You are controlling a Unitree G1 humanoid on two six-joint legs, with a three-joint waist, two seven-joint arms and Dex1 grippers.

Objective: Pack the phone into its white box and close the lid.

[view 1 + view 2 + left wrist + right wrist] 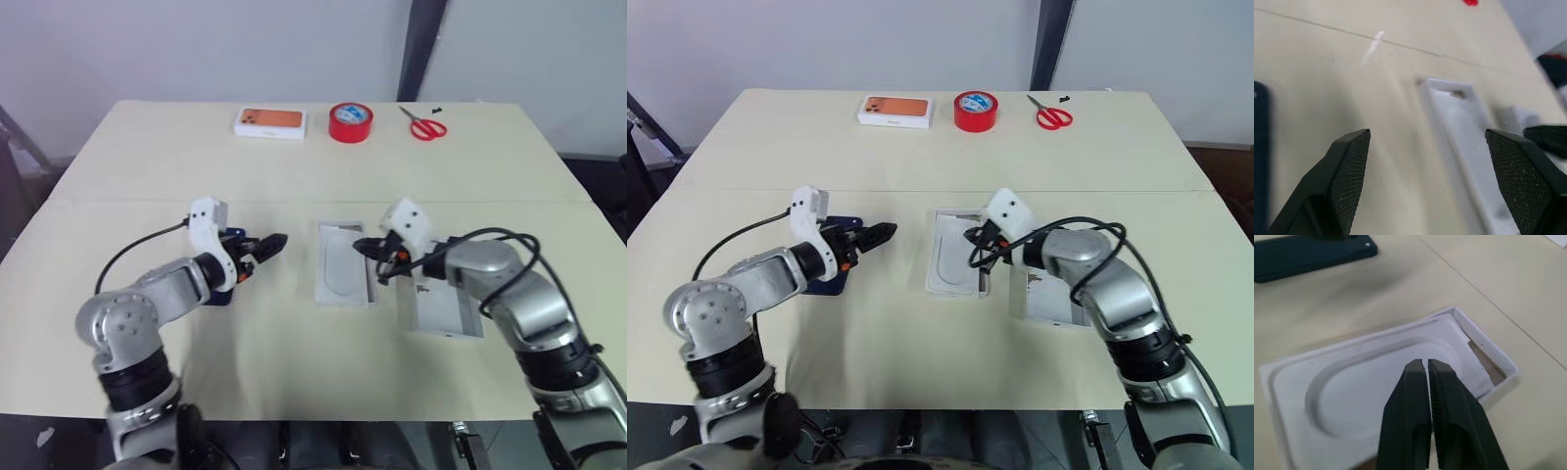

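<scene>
White cardboard marks the middle of the table [294,352]: the box [344,262] lies open there with a moulded insert [1376,382] tilted in it, one end raised so a strip of tan floor shows beneath. The right hand [1426,369] hangs just above that insert, its fingers pressed together and holding nothing. Just beside the box, on the robot's right, the lid [443,311] lies with its greyish inside up, partly under the right arm. The phone [830,257] lies flat on the table well to the left of the box, partly hidden by the left arm. The left hand [266,245] is between phone and box, fingers spread wide and empty. At the far edge lie an orange-printed box [270,121], red tape [351,122] and scissors [424,125].
</scene>
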